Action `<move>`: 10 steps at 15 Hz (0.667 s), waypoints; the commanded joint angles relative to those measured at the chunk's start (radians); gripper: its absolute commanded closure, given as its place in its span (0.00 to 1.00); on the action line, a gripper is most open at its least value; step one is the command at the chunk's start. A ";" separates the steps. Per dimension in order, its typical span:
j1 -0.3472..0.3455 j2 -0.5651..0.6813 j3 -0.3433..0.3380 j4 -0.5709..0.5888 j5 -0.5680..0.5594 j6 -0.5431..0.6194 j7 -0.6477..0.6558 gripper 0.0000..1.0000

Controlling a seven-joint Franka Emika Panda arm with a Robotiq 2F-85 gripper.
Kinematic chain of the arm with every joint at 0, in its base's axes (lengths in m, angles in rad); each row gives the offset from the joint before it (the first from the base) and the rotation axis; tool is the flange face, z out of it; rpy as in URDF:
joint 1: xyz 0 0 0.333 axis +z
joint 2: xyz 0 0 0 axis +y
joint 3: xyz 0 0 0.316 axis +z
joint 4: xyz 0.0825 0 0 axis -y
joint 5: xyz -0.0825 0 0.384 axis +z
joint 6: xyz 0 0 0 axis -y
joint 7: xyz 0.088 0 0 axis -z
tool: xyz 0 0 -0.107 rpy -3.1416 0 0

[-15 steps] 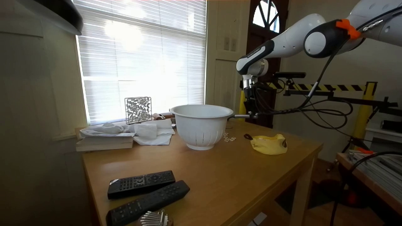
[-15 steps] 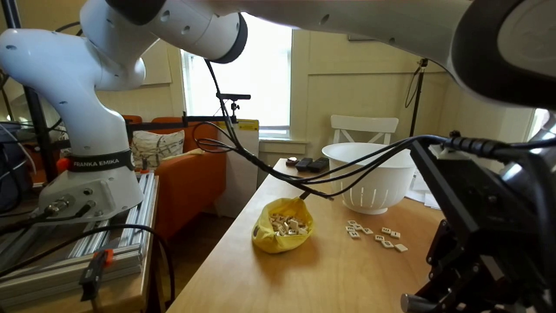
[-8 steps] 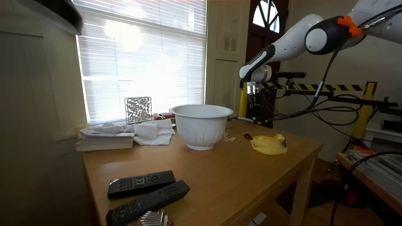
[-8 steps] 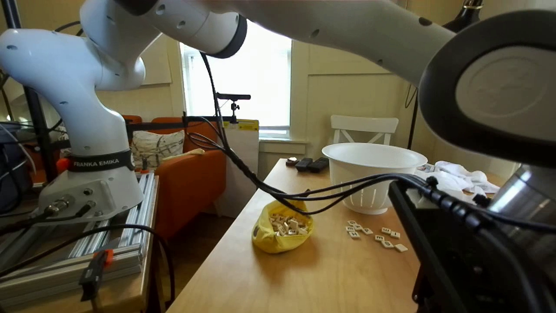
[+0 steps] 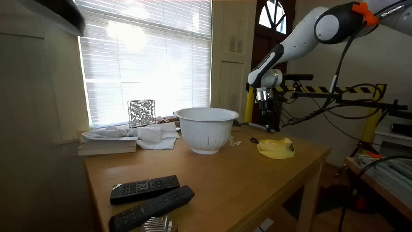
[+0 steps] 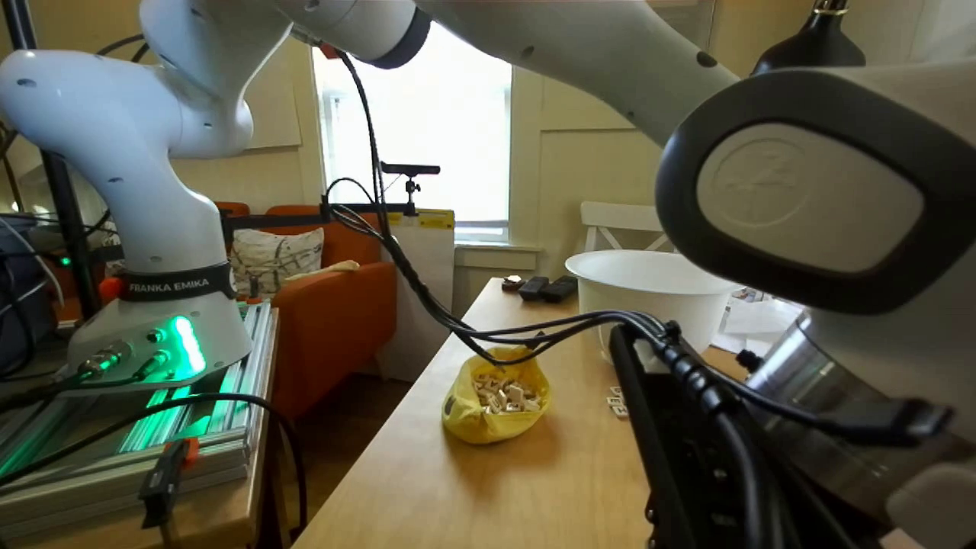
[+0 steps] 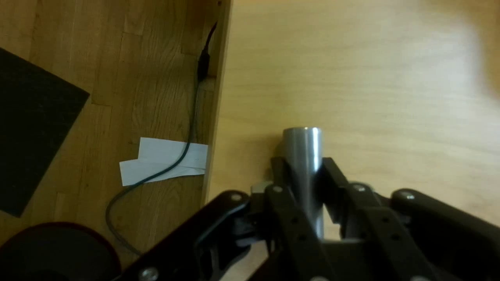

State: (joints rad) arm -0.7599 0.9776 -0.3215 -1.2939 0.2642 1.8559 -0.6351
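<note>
My gripper [image 7: 302,168] is shut on a shiny metal cylindrical handle [image 7: 303,142] and holds it above the wooden table. In an exterior view the handle [image 5: 257,127] sticks out sideways, with a dark part [image 5: 236,122] at its far end, near a white bowl. The bowl [image 5: 206,132] has slits in its side and also shows in an exterior view [image 6: 648,274]. A yellow bag [image 5: 275,149] stands close to the gripper; in an exterior view the open bag [image 6: 467,419] holds many letter tiles [image 6: 507,394]. Loose tiles [image 6: 616,408] lie by the bowl, partly hidden by the arm.
Two black remotes [image 5: 145,188] and a small object with metal tines [image 5: 157,224] lie at the table's near end. Books [image 5: 107,147], white cloth [image 5: 111,132] and a metal trivet [image 5: 141,112] are by the window. Cables [image 6: 427,297] hang from the arm.
My gripper has moved lower and away from the bowl, towards the yellow bag's side, still holding the metal handle. The arm now covers most loose tiles in an exterior view. The robot base shows green light.
</note>
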 commanded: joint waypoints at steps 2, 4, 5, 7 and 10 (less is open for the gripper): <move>0.064 -0.145 -0.039 -0.262 -0.048 0.067 -0.038 0.94; 0.030 -0.187 0.016 -0.323 -0.123 0.092 -0.008 0.94; 0.028 -0.203 0.022 -0.356 -0.139 0.111 -0.009 0.94; 0.025 -0.239 0.029 -0.422 -0.166 0.139 -0.012 0.94; 0.025 -0.290 0.036 -0.516 -0.189 0.184 -0.011 0.94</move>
State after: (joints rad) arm -0.7234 0.7805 -0.3114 -1.6701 0.1244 1.9826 -0.6508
